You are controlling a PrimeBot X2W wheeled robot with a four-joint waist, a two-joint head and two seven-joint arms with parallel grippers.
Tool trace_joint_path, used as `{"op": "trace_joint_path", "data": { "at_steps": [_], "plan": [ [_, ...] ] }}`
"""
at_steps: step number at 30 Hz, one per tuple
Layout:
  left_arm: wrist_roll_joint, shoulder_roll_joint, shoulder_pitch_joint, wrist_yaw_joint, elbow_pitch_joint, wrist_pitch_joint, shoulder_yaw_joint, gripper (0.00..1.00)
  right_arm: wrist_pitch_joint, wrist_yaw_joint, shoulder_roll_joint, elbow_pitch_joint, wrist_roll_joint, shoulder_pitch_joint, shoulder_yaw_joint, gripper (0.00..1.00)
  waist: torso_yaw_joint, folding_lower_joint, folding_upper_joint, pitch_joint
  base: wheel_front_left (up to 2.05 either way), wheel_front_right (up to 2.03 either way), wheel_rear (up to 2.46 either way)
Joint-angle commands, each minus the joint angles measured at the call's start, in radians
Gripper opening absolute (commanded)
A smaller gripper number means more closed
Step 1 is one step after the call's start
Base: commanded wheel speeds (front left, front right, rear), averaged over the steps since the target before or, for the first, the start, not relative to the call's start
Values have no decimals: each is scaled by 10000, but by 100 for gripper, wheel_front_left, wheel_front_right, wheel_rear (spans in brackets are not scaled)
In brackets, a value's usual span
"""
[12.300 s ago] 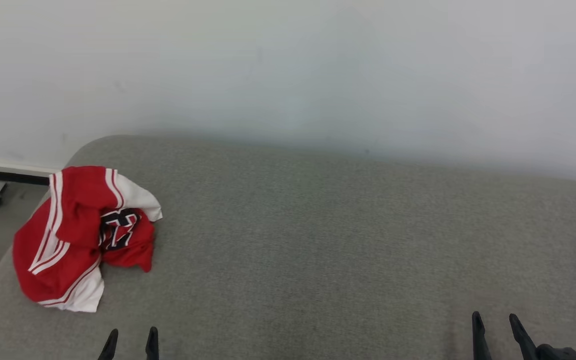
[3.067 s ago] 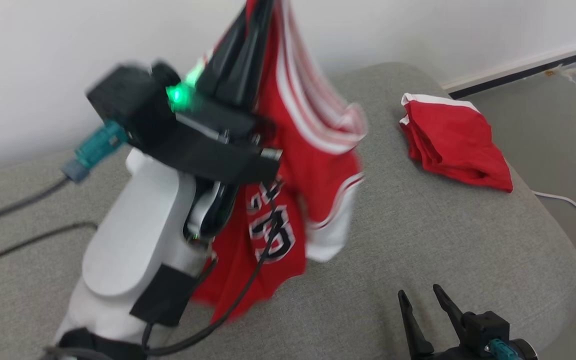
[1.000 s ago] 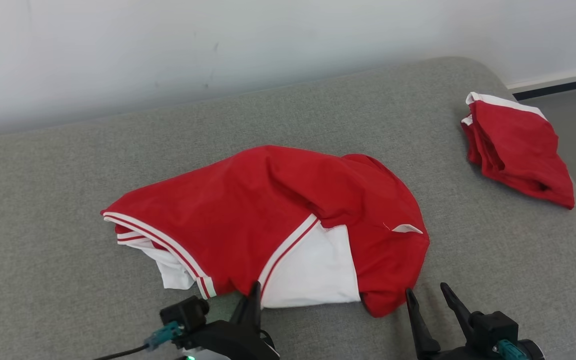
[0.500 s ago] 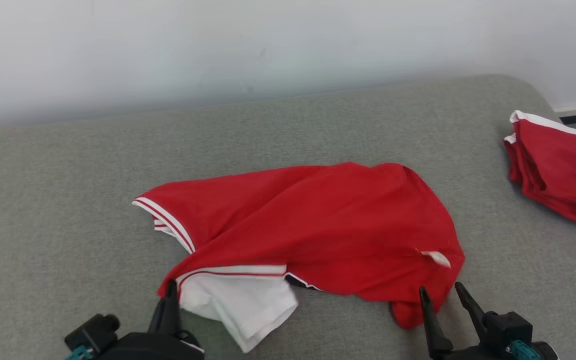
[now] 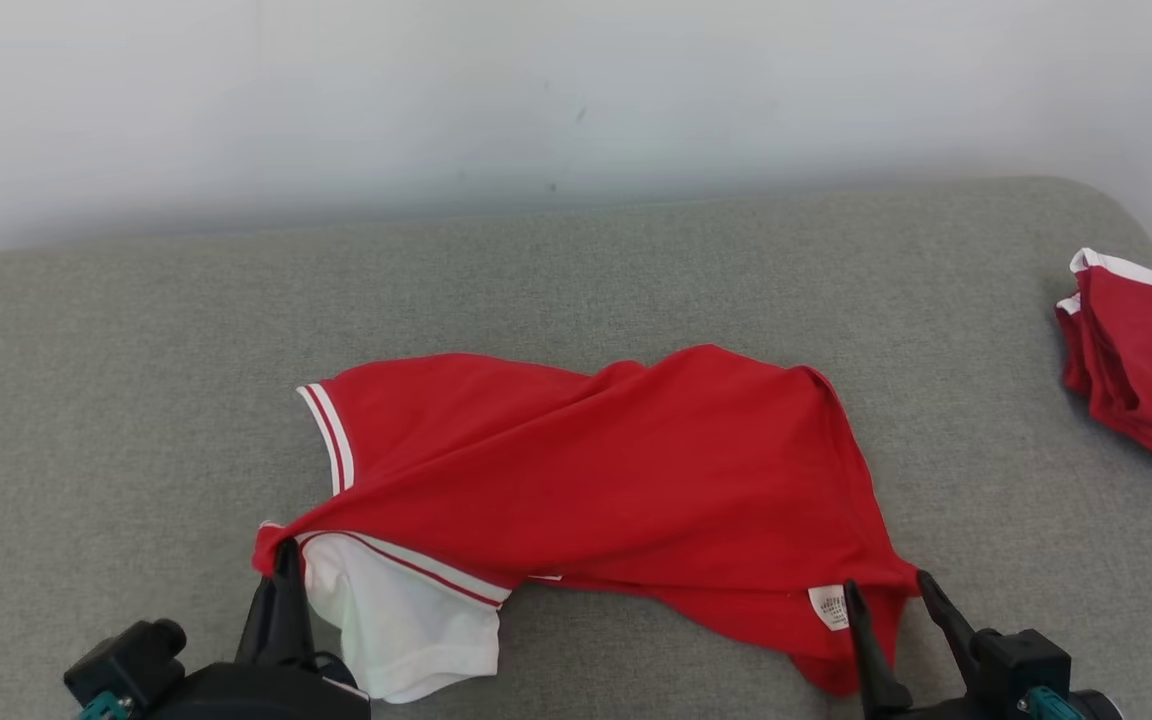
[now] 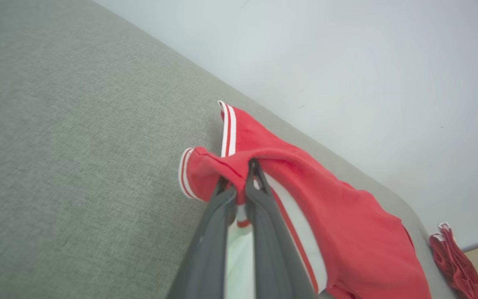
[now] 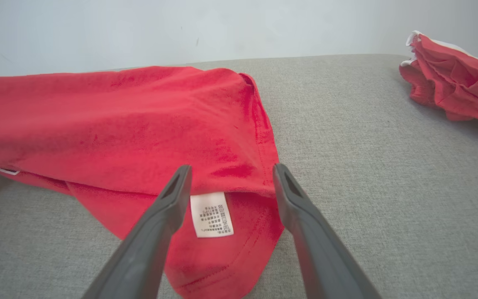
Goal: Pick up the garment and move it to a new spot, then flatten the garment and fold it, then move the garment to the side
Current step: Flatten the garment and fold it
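Jersey (image 5: 616,470): light, limp, bunches easily. Lies rumpled mid-couch (image 5: 136,400). Best holds: striped trim, hem corners.
Left gripper (image 6: 241,182): low at near-left, clamped tight on striped edge, cloth drawn taut from it.
Right gripper (image 7: 231,167): low at near-right, jaws wide, straddling label corner, gripping nothing.

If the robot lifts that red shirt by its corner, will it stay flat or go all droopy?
Probably droopy: the red shirt lies in soft folds and bunches where the left gripper pinches it. It looks thin, so likely light. It may drag rather than slide on the fuzzy grey cushion.
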Motion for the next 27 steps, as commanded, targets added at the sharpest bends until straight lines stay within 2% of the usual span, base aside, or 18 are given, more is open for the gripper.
{"op": "trace_joint_path", "data": {
  "at_steps": [1, 5, 8, 10, 14, 15, 16, 18, 21, 24, 27],
  "plan": [
    [75, 73, 250, 93, -230, 61, 19, 0, -9, -24, -18, -31, -45, 89, -11, 100, 61, 0, -1, -39, 0, 0, 0],
    [145, 562, 767, 795, -2169, 771, -108, 0, -20, -24, -9, -85, -33, 212, -126, 100, 214, 0, -1, -32, 0, 0, 0],
    [258, 842, 932, 1161, -3286, 1353, -370, 0, -15, -24, -12, -93, -31, 145, -129, 100, 231, 0, -1, -7, 0, 0, 0],
    [452, 949, 552, 1320, -2965, 1667, -588, 0, -5, -24, 10, -100, -20, 17, -37, 100, 189, 0, -1, 74, 0, 0, 0],
    [712, 744, -532, 993, -678, 1836, -953, 0, -47, -24, 19, -33, 46, -80, 68, 100, 124, 0, -1, 186, 0, 0, 0],
    [741, 611, -810, 883, 14, 1728, -955, 33, -60, -24, 19, -11, 63, -105, 85, 100, 118, 0, -1, 199, 0, 0, 0],
    [772, 521, -1049, 809, 616, 1597, -929, 100, -63, -24, 20, 3, 69, -134, 98, 100, 102, 0, -1, 205, 0, 0, 0],
    [766, 331, -1338, 611, 1688, 1398, -915, 100, -58, -24, 19, 48, 64, -180, 143, 100, 56, 0, -1, 199, 0, 0, 0],
    [512, 182, -1379, 226, 2436, 929, -660, 100, -86, -24, -9, 58, 70, -152, 104, 100, 46, 0, -1, 154, 0, 0, 0],
    [282, 367, -891, -40, 2697, 551, -342, 100, -75, -24, -5, 59, 50, -33, 34, 100, 95, 0, -1, 90, 0, 0, 0],
    [254, 521, -338, -144, 2365, 355, -180, 100, -56, -24, -4, 15, 24, 87, -109, 100, 230, 0, -1, 9, 0, 0, 0]
  ]
}}
